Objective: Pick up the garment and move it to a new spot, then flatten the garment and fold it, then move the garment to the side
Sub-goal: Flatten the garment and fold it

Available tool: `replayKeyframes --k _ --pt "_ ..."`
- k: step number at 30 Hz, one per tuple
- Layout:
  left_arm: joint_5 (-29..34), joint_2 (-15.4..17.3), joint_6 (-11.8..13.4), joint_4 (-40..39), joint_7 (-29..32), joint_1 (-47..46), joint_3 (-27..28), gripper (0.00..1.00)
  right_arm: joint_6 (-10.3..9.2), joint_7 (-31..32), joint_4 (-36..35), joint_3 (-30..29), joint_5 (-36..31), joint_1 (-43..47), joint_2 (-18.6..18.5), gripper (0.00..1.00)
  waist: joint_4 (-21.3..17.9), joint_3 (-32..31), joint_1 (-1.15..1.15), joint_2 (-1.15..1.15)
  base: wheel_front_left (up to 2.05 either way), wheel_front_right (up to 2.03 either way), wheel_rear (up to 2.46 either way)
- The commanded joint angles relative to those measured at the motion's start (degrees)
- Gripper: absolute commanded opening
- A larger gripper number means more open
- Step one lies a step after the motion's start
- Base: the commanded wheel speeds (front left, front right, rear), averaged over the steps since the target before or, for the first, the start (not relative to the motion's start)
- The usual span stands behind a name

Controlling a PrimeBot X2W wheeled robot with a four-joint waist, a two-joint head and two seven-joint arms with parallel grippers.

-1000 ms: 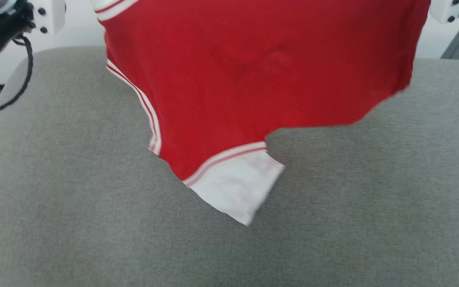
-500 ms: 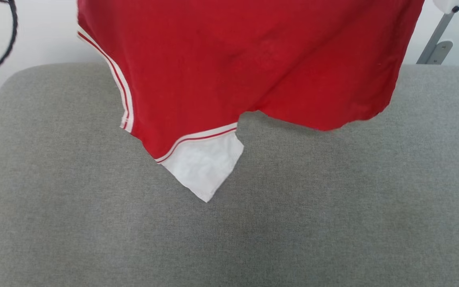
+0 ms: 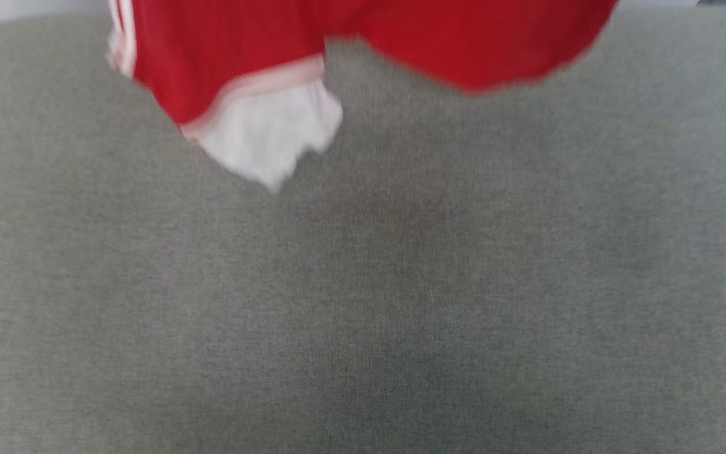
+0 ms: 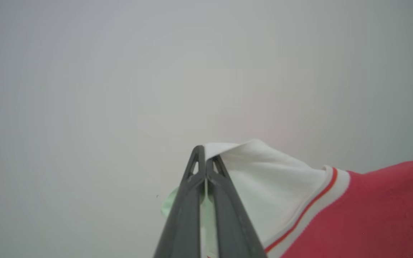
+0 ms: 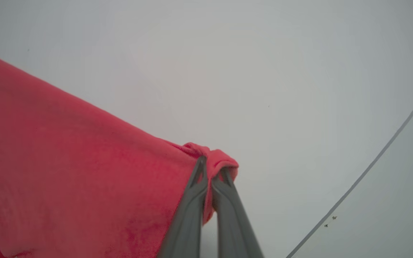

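Laundry aloft: the large red soft-fabric shirt (image 3: 212, 50) with striped trim hangs, blurred, above the far edge of the grey woven-cloth surface (image 3: 401, 302), one white sleeve end (image 3: 268, 135) dangling lowest over it. My left gripper (image 4: 205, 157) is clenched on a white sleeve end, dark fingers pressed together around the cloth. My right gripper (image 5: 212, 166) pinches a bunched red corner (image 5: 217, 159), and the fabric stretches away between my two claws.
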Motion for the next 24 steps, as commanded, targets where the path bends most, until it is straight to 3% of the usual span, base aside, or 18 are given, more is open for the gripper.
replayKeyframes --k 1,6,10,19,24 --pt "1.8 -0.2 1.0 1.2 -3.3 -2.4 0.3 0.00 -0.14 -3.0 1.2 -0.6 -2.0 -2.0 0.8 0.00 -0.2 4.5 0.00 0.00 0.00 0.00 0.00" --pt "4.8 -2.1 2.6 4.4 -15.9 -8.6 1.6 0.00 -0.14 -14.6 5.9 -3.7 -9.6 -8.1 2.6 0.00 0.4 8.8 0.00 0.00 0.00 0.00 0.00" --pt "5.6 -3.4 0.8 5.5 -19.1 -9.0 2.7 0.00 -0.14 -21.9 10.4 -6.4 -15.4 -10.7 4.1 0.00 1.3 11.1 0.00 0.00 0.00 0.00 0.00" --pt "6.4 -5.0 -3.0 8.1 -19.3 3.6 2.4 0.00 -0.15 -21.8 23.2 -5.7 -18.5 -5.4 5.5 0.00 2.7 11.1 0.00 0.00 0.00 0.00 0.00" --pt "2.5 -7.3 -3.8 11.0 -12.7 11.5 -1.9 0.00 -0.15 -18.6 28.4 -4.6 -15.3 0.1 6.8 0.00 3.4 8.7 0.00 0.00 0.00 0.00 0.00"
